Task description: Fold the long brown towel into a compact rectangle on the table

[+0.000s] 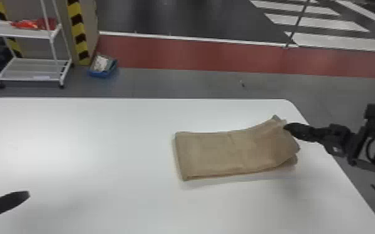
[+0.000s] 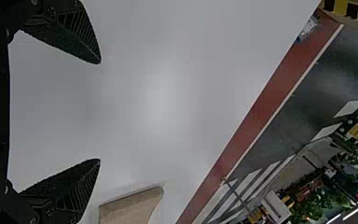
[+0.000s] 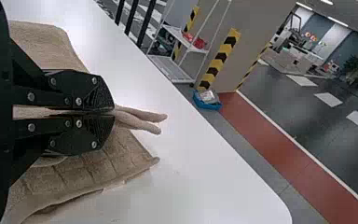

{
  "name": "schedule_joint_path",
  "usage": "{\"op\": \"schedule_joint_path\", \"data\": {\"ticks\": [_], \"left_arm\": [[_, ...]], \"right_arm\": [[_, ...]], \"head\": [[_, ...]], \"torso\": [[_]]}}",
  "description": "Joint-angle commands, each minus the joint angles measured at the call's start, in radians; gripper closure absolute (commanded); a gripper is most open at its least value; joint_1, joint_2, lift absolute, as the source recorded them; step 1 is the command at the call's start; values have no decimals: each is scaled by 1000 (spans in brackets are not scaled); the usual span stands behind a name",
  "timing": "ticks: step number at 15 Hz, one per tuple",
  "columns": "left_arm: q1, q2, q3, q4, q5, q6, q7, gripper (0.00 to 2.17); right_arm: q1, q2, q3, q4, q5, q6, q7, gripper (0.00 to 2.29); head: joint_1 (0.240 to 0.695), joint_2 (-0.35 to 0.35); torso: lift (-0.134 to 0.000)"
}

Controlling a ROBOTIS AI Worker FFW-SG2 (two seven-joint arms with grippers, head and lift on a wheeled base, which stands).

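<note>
**Towel (image 1: pixel 221 152) pinched at its far right corner**

My right jaws (image 1: pixel 286 127) hold it tight and raised; the rest lies on the tabletop (image 1: pixel 87 155), right of the middle. My left jaws (image 1: pixel 4 203) stand wide, at the near left.

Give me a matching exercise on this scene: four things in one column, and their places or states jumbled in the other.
Things:
1. Left gripper
2. Right gripper
3. Brown towel
4. Blue bin

Places or states:
A. Shut on folded cloth
B. On the floor
C. Open, over the table
D. Lying in layers, one end raised

Right pairs: 1-C, 2-A, 3-D, 4-B
</note>
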Motion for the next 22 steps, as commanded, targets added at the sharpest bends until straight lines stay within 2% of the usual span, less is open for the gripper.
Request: {"op": "schedule_joint_path", "data": {"ticks": [1, 2, 4, 6, 9, 12, 16, 19, 22], "left_arm": [[0, -6, 1, 8, -3, -3, 5, 147], [0, -6, 5, 11, -1, -12, 3, 147], [0, -6, 11, 29, -1, -28, -3, 147], [0, -6, 16, 37, -1, -31, -9, 147], [0, -6, 27, 38, 4, -34, -12, 147], [2, -6, 47, 38, 10, -34, -21, 147], [12, -6, 67, 38, 19, -34, -34, 147], [18, -6, 71, 37, 20, -34, -38, 147], [18, -6, 73, 35, 22, -34, -38, 147]], "right_arm": [[-28, -8, -13, 7, -3, 10, 3, 1082], [-27, -16, -10, 7, 0, 35, 5, 1004], [6, -19, 5, -5, 21, 38, 5, -2], [6, -21, -9, -5, 32, 38, -12, -2], [-5, -45, 8, -5, 90, 47, -15, 43], [-24, -47, 87, -4, 155, 41, -15, 60], [-30, -16, 197, 24, 251, -57, -38, 80], [-39, -1, 218, 55, 308, -82, -43, 157], [-36, 12, 243, 64, 322, -100, -43, 255]], "head": [[695, -173], [695, -171], [695, -172], [695, -171], [695, -189], [695, -203], [695, -185], [695, -173], [695, -168]], "torso": [[-125], [-125], [-125], [-125], [-125], [-125], [-125], [-125], [-125]]}}
